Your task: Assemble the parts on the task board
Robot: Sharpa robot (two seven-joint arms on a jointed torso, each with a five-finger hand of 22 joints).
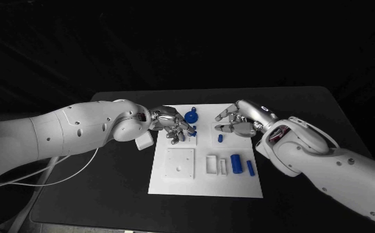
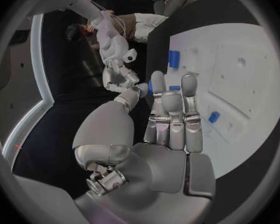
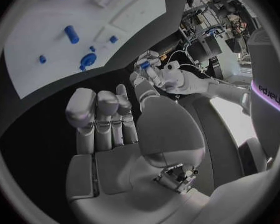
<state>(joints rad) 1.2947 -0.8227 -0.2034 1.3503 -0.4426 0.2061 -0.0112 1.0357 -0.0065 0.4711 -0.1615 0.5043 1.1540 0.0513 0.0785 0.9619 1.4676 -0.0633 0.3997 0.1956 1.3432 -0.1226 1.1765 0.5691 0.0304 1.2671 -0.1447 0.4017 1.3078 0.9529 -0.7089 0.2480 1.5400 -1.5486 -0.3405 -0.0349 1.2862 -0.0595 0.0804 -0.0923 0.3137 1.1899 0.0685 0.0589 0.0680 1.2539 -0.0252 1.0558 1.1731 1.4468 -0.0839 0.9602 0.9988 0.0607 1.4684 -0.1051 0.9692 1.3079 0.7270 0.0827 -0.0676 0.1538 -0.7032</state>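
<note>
Left hand (image 1: 170, 122) over the far left part of the task board (image 1: 176, 187), fingers curled round a small blue part (image 1: 190, 133) at the fingertips; grip seen in the head view, and in the right wrist view the same hand (image 3: 147, 69) shows a blue piece at its tips. Left wrist view: fingers (image 2: 172, 115) held straight and close together, a blue part (image 2: 150, 87) just behind them; cannot tell from that view alone what touches it.

Right hand (image 1: 239, 119) over the far right part of the board, fingers apart and bent downward, nothing between them. Right wrist view: fingers (image 3: 99, 117) extended side by side, palm bare.

Black table (image 1: 304, 103) under everything; white task board lying in its middle, long side running near to far.

On the board, large to small:
- white square block (image 1: 180, 164), near left, with a small hole in its top
- white open frame (image 1: 212, 164) just right of the block
- round blue disc part (image 1: 192, 117), far middle, between the two hands
- blue cylinder (image 1: 235, 162), near right, lying flat
- slim blue bar (image 1: 250, 168) just right of the cylinder
- small blue peg (image 1: 220, 138) near the right hand's fingertips, apart from them
</note>
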